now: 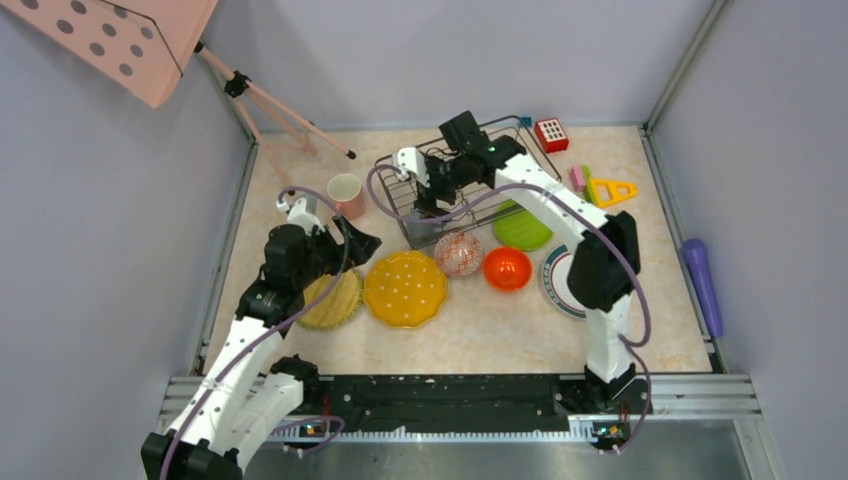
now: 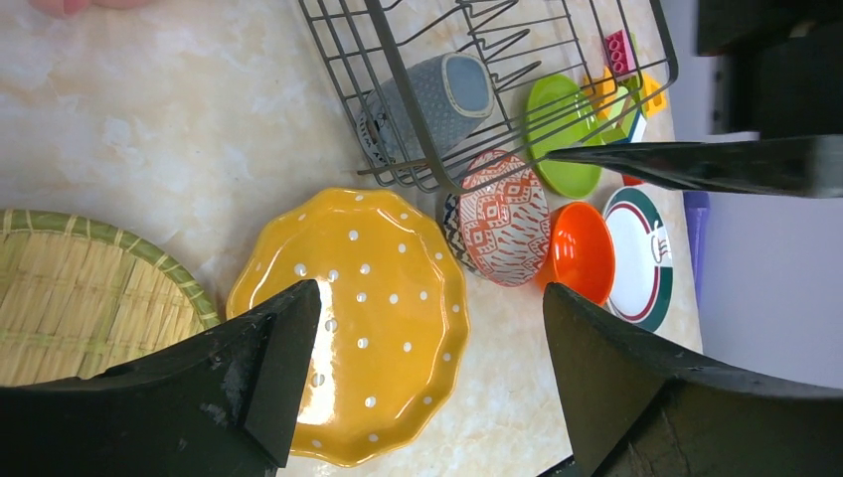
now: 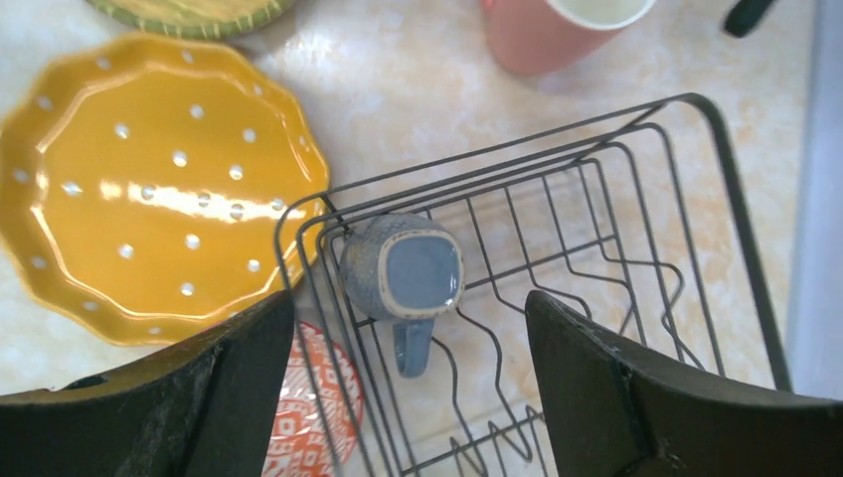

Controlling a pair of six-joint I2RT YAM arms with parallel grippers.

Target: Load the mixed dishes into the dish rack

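The dark wire dish rack (image 1: 510, 125) stands at the back centre. A grey mug (image 1: 425, 225) stands upside down in the rack's near-left corner. My right gripper (image 1: 432, 195) hovers open and empty just above that mug (image 3: 403, 268), inside the rack (image 3: 557, 134). My left gripper (image 1: 355, 240) is open and empty above the table, beside the dotted yellow scalloped plate (image 1: 405, 288). A woven-looking yellow plate (image 1: 335, 300) lies partly under the left arm. The pink mug (image 1: 346, 195) stands left of the rack. The patterned bowl (image 1: 458, 253), orange-red bowl (image 1: 507, 268), lime green plate (image 1: 522, 228) and white green-rimmed plate (image 1: 560, 285) lie on the table.
Red (image 1: 551, 134) and yellow (image 1: 612, 190) toy blocks sit right of the rack. A purple cylinder (image 1: 702, 285) lies at the far right edge. A pink perforated board on a tripod (image 1: 130, 40) stands at the back left. Grey walls enclose the table.
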